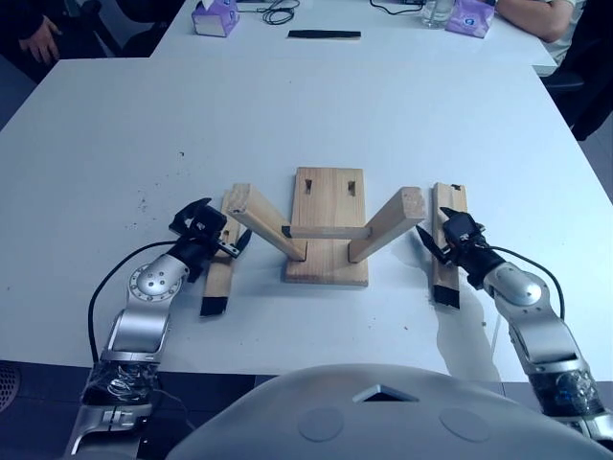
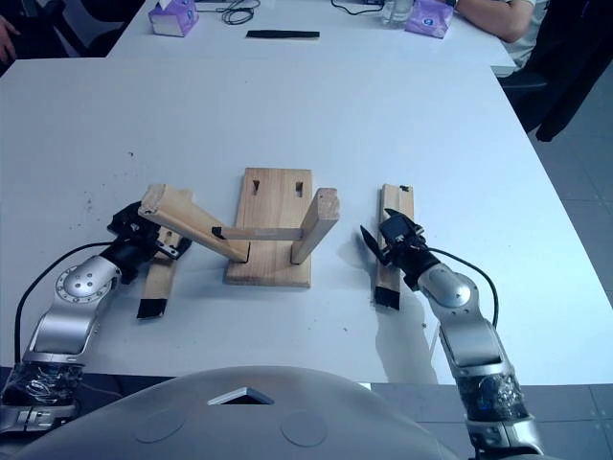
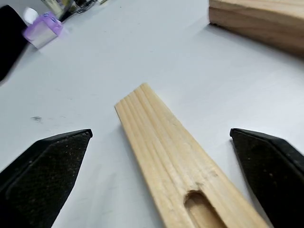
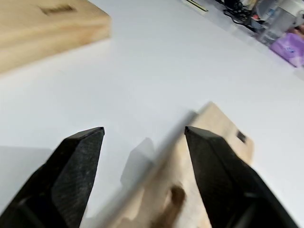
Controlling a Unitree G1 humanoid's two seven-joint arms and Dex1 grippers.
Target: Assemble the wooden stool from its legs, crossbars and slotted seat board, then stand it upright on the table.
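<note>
At the lower left of the head view, the left end effector [image 1: 213,230] hovers low over the left slat [image 1: 222,264], a narrow wooden strip lying flat on the white bench [image 1: 115,144] with a dark near end. In the left wrist view its two black fingers [image 3: 47,161] stand wide apart on either side of the strip, touching nothing, and a slot is cut through the wood between them.

At the middle of the frame the seat board [image 1: 328,192] lies flat with two slots near its far edge. On it rests a partial frame: the left leg [image 1: 263,220] and right leg [image 1: 388,223] splay outward, joined by a thin crossbar [image 1: 326,231].

At the lower right the right slat [image 1: 447,254] lies flat, well apart from the board. The right end effector [image 1: 437,230] sits over it with its fingers likewise spread and empty, the strip running under the gap.

The parts look like bare softwood: stiff, fairly light, with a dry grain that should hold in the pads. I judge each slat best pinched across its narrow width near the middle, clear of the slot. The leg joints look loose and may slip apart if lifted by one leg.

No writing is readable on the wood. The purple boxes [image 1: 215,17] at the top of the frame carry print too small to tell.
</note>
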